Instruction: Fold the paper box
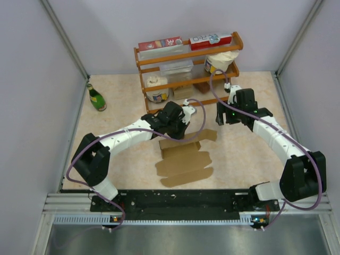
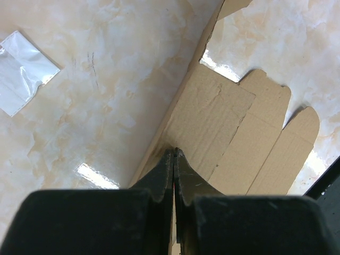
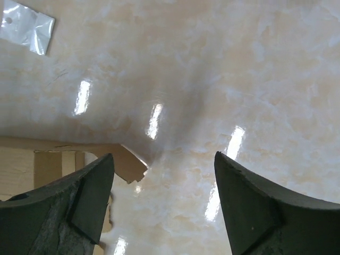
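The paper box [image 1: 183, 162] is a partly folded brown die-cut cardboard sheet lying in the middle of the table, with flaps toward the near edge and one flap pointing right. My left gripper [image 1: 177, 125] is at its far edge. In the left wrist view the left gripper [image 2: 175, 151] is shut, with a thin edge of the cardboard [image 2: 223, 122] between the fingers. My right gripper [image 1: 222, 116] hovers to the right of the sheet. In the right wrist view it [image 3: 163, 156] is open and empty, with a flap tip of the sheet [image 3: 125, 159] beside its left finger.
A wooden shelf rack [image 1: 186, 53] with red cartons and cups stands at the back. A green bottle [image 1: 96, 98] stands at the back left. A small clear plastic bag [image 2: 21, 71] lies on the table and also shows in the right wrist view [image 3: 24, 24].
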`<move>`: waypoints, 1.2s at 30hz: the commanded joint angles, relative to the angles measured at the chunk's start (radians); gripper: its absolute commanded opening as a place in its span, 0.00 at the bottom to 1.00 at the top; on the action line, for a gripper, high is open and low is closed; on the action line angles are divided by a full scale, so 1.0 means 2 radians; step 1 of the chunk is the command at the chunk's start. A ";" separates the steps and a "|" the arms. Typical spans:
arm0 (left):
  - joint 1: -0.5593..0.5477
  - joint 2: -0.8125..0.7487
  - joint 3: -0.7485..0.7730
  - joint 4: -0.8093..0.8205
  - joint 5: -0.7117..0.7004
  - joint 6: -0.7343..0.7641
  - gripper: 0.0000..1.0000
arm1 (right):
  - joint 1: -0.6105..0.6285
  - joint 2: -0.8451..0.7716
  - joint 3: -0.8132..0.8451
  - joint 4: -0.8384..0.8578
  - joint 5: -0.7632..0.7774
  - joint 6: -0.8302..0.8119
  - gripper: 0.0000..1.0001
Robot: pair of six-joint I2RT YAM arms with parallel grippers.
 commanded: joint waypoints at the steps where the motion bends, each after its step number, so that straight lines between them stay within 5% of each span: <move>1: -0.002 -0.015 0.012 -0.010 -0.005 0.011 0.00 | -0.004 -0.018 -0.004 0.016 -0.062 -0.026 0.77; 6: -0.002 -0.012 0.015 -0.010 -0.001 0.010 0.00 | -0.004 0.004 -0.013 0.022 -0.109 -0.060 0.80; 19: -0.002 -0.011 0.016 -0.010 0.001 0.009 0.00 | -0.003 0.039 -0.016 0.024 -0.194 -0.108 0.64; 36: -0.002 -0.010 0.016 -0.010 0.003 0.008 0.00 | 0.029 0.076 -0.018 0.024 -0.169 -0.114 0.55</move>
